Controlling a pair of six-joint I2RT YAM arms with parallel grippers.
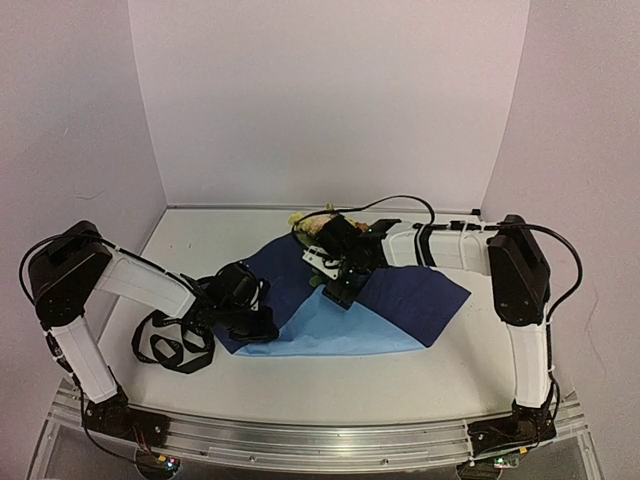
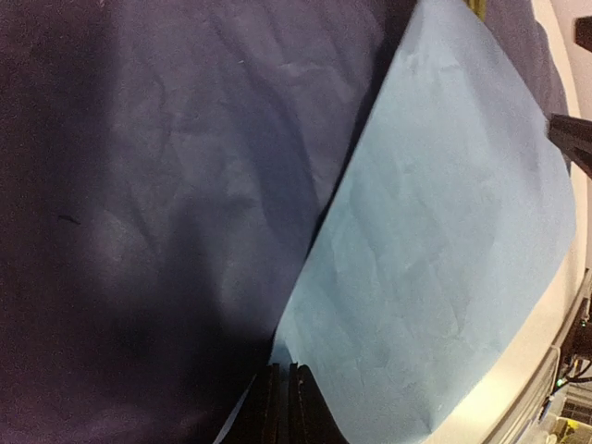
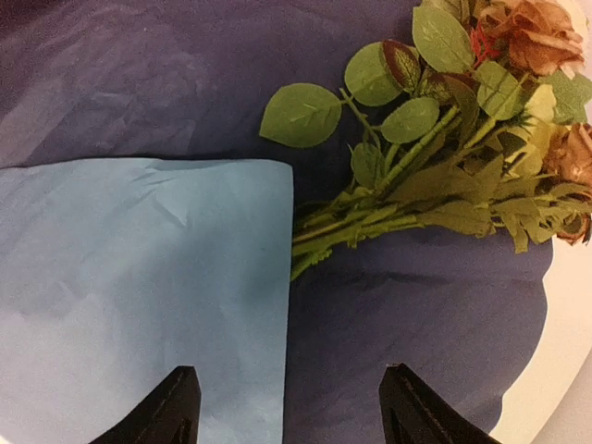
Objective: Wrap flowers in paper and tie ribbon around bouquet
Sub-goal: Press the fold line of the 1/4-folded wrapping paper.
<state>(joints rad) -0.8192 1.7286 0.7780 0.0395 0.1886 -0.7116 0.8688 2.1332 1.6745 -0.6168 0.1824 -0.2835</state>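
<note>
The paper (image 1: pixel 420 300) lies spread in mid-table, dark blue side up, with a light-blue flap (image 1: pixel 340 330) folded over from the front. The flowers (image 1: pixel 315 225) lie on its far end; in the right wrist view their green stems (image 3: pixel 370 227) point at the flap's corner and orange-brown blooms (image 3: pixel 536 32) sit at the top right. My right gripper (image 3: pixel 291 372) hovers open over the paper, straddling the flap's edge, holding nothing. My left gripper (image 2: pixel 282 370) is shut on the light-blue paper's (image 2: pixel 444 277) edge at the sheet's left front (image 1: pixel 262 325). The black ribbon (image 1: pixel 165 340) lies looped left of the paper.
White walls close in the table (image 1: pixel 200 240) at the back and both sides. A metal rail (image 1: pixel 320 440) runs along the near edge between the arm bases. Black cables trail over the right arm (image 1: pixel 450 245).
</note>
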